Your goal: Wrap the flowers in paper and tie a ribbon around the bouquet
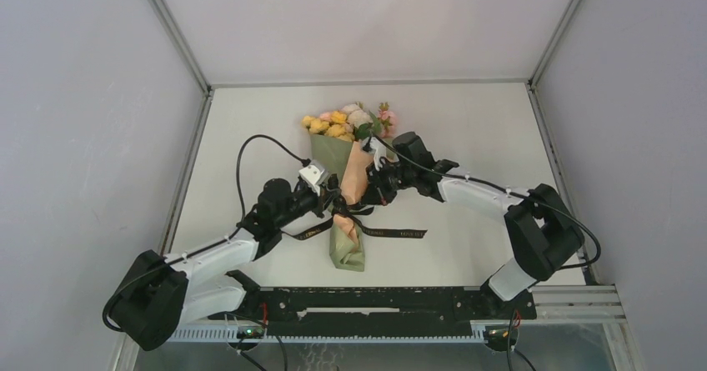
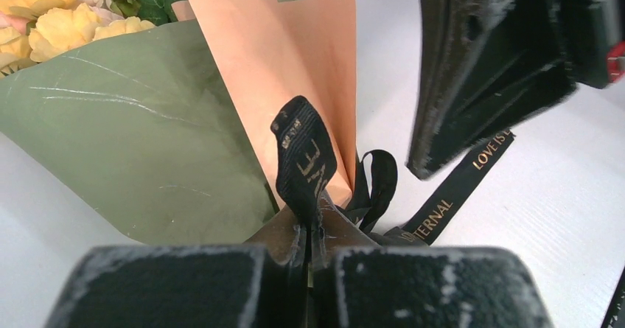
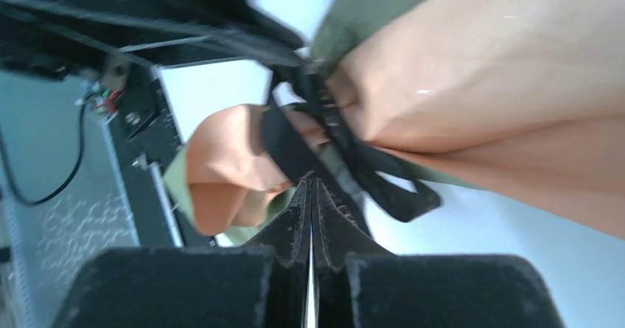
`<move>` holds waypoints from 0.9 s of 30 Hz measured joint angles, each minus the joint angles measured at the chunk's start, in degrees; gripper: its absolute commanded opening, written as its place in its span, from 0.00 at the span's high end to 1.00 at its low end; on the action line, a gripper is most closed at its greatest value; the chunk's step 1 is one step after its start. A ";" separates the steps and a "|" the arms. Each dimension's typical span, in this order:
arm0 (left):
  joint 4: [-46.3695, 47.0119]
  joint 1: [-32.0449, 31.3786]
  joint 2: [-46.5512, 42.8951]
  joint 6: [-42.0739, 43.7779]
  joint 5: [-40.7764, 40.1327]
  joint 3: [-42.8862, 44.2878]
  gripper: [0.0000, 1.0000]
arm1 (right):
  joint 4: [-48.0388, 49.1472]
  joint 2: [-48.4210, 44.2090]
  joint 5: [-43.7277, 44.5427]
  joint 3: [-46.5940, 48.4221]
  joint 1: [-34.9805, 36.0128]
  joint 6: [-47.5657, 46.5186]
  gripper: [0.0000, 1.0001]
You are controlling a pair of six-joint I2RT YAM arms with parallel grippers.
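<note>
The bouquet lies mid-table: the flowers [image 1: 346,121] point away from me, and the paper [image 1: 332,156], olive green with a peach flap, narrows to a tail near the front. The black ribbon [image 1: 392,232] is knotted round the cone's waist, with lettered ends trailing left and right. My left gripper [image 1: 333,198] is at the knot from the left, shut on an upright ribbon loop [image 2: 304,158] pinched at the fingertips of the left gripper [image 2: 317,214]. My right gripper [image 1: 377,189] comes from the right; in the right wrist view this gripper [image 3: 311,184] is shut, its tips empty above a ribbon strand [image 3: 284,144] beside the peach paper [image 3: 479,63].
A black rail [image 1: 375,300] runs along the near edge between the arm bases. Grey walls and metal posts close in the table at the left, right and back. The right arm's fingers [image 2: 479,70] hang close over the knot in the left wrist view.
</note>
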 measured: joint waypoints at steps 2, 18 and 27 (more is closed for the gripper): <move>0.04 0.02 0.00 0.02 0.00 0.02 1.00 | 0.11 0.87 2.99 0.17 -0.59 0.59 0.96; 0.02 0.07 1.09 0.52 0.00 0.02 1.00 | -1.09 14.32 7.45 5.46 -2.12 0.31 0.90; -1.60 1.73 1.07 3.63 -0.52 0.02 1.00 | -0.20 16.57 -9.86 6.10 -2.16 -0.13 0.87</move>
